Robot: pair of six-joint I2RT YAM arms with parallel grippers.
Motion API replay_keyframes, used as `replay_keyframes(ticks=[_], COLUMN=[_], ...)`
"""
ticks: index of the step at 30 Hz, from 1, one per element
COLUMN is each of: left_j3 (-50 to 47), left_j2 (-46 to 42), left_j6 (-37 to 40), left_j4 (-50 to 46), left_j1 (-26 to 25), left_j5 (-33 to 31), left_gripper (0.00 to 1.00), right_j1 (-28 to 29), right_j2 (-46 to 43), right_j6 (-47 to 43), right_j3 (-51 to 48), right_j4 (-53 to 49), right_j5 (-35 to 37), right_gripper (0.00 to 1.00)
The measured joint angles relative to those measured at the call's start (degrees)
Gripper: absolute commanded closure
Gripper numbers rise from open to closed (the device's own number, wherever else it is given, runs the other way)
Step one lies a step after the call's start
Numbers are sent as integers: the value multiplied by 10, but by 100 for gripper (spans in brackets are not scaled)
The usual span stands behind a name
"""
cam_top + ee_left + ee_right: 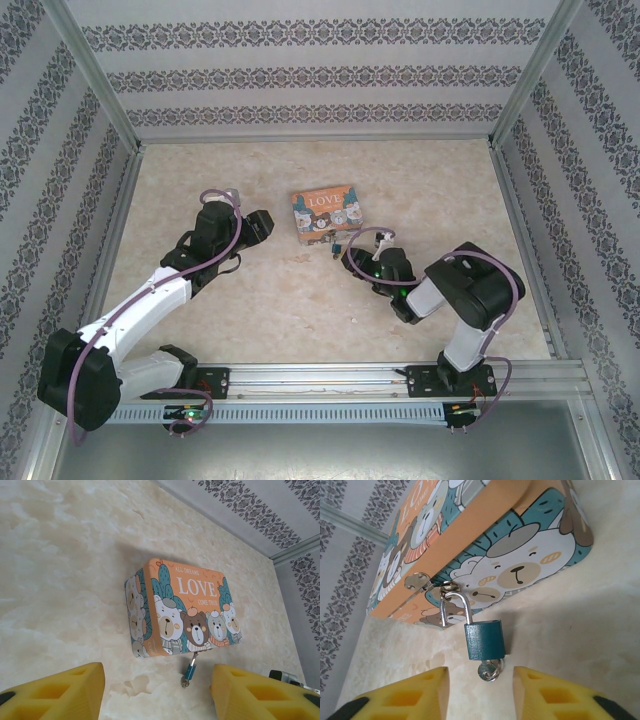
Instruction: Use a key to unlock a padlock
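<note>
Right tool point(480, 682): partly open and still opening, yellow fingers point(410, 695) low over the desk point(280, 300). Its wrist view shows the padlock point(484, 639) lying just beyond the gap between the fingertips, touched by neither.

Padlock: tiny, teal-blue body, silver shackle point(455, 607). The shackle is hooked through a small metal loop on the front wall of the tin point(485, 545), beside a silver hasp point(417, 581). One leg of the shackle enters the body; the other leg ends outside, beside it. The body rests on the desk, pointing away from the tin toward the tool.

Key point(490, 671): silver head sticking out of the body's near end, resting on the desk.

Tin: rectangular, orange lid reading "LOVE", cartoon bears on lid and walls, lid down. From above it sits flat near the middle of the desk, toward the far side, with the padlock at its near edge toward the right corner.

Left tool point(157, 680): open as well, fingers far apart. From above it sits left of the tin, clear of it. Its wrist camera looks across at the tin, with padlock and key hanging off the tin's edge beyond its fingertips.

Desk surface: pale marbled stone pattern. Patterned walls on three sides.
</note>
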Motion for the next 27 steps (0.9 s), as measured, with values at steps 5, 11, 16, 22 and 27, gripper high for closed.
replay_keyframes(ticks=[5,11,16,22,27], left_j3=[0,0,3,70,134], left_j2=[0,7,42,99,142], left_j6=[11,27,44,85,115], left_j4=[0,2,3,-19,-25], left_j1=[3,19,41,48,48], left_j5=[4,19,45,78,108], left_gripper=[34,25,13,0,0], right_j1=[0,0,-7,-19,-29], right_j2=[-46,-113,-132,-134,-137], right_j6=[-12,-41,-65,-81,-86], right_j3=[-6,-6,4,29,43], right_j4=[-41,-95,-136,-160,-161], right_j5=[5,19,21,26,26], right_gripper=[41,17,2,2,2])
